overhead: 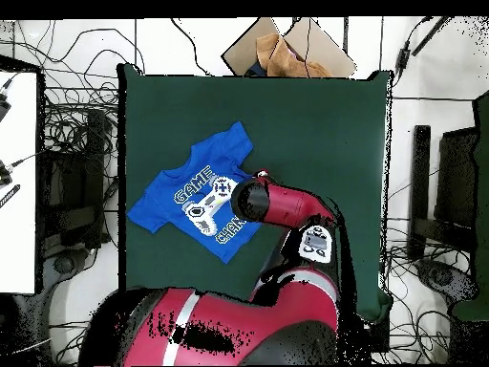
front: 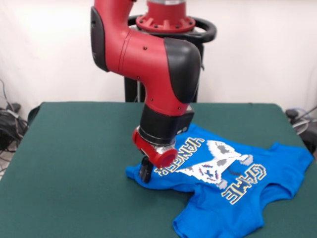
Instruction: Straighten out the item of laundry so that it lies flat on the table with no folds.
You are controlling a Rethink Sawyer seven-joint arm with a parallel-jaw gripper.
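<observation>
gripper [front: 145, 171]: fingers too small and dark to tell apart; overhead, the arm hides it
shirt [front: 233, 198]: lower sleeve cut by front picture's bottom edge; hem corner hidden under arm [overhead: 272, 205] overhead

Bare green table [front: 74, 148] all round the T-shirt [front: 257, 198]; only the arm [front: 163, 74] above its hem.

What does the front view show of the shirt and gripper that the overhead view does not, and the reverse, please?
Only the front view shows the gripper down at the blue T-shirt's hem edge, though its state is unclear. Only the overhead view shows the whole green table, with the shirt lying skewed on one half, plus the cardboard beyond. Both show the shirt print-side up, GAME lettering readable, with the red arm over its edge.
</observation>
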